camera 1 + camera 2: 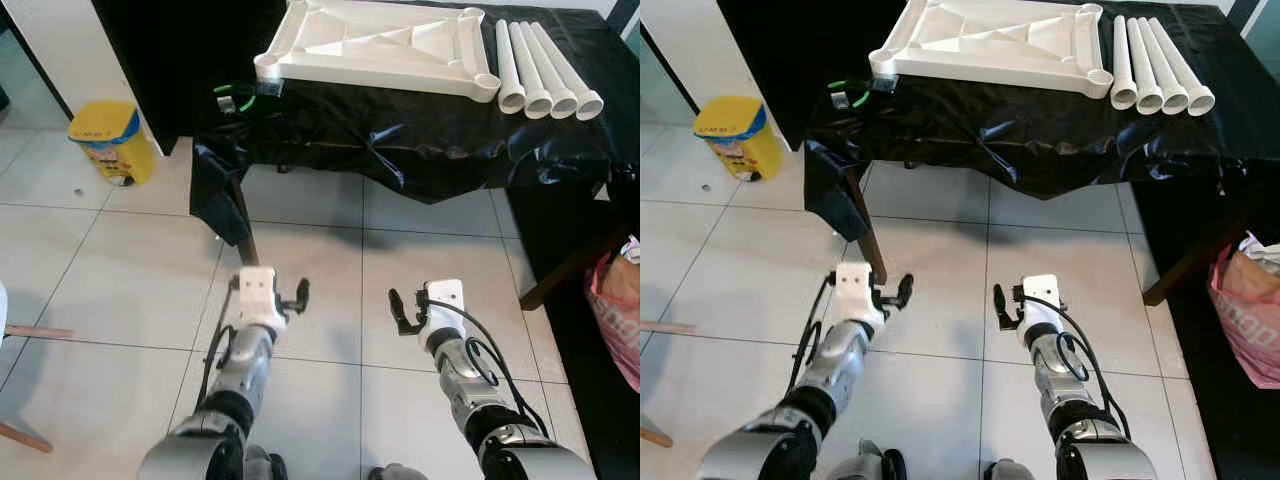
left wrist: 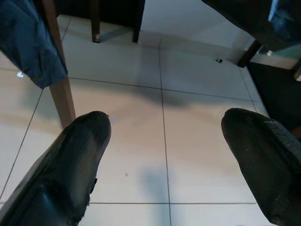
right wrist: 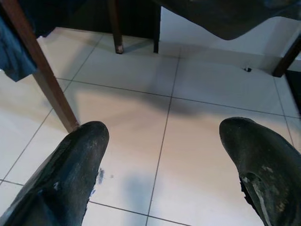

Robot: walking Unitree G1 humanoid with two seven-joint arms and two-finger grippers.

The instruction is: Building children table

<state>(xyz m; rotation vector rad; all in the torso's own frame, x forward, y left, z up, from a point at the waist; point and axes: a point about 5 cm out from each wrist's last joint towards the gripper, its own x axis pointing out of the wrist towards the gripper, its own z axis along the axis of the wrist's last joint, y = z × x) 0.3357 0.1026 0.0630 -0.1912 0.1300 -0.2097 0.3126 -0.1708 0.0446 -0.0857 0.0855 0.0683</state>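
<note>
Four legs (image 1: pixel 549 68) beside tabletop (image 1: pixel 378 45) (top cropped).

No lettering can be read; print on the yellow bin (image 1: pixel 112 140) is too blurred.

I've got the table (image 1: pixel 420 150) ahead at 12, tabletop panel (image 1: pixel 375 45) lying on it. Four legs (image 1: pixel 548 68) lie side by side on the table just right of the panel, approx 1 o'clock. Bin (image 1: pixel 112 140) on the floor at 10, left of the table. Bag (image 1: pixel 620 310) on the floor at 3. Tape roll (image 1: pixel 238 97) at the table's left edge, beside the panel's corner.
</note>
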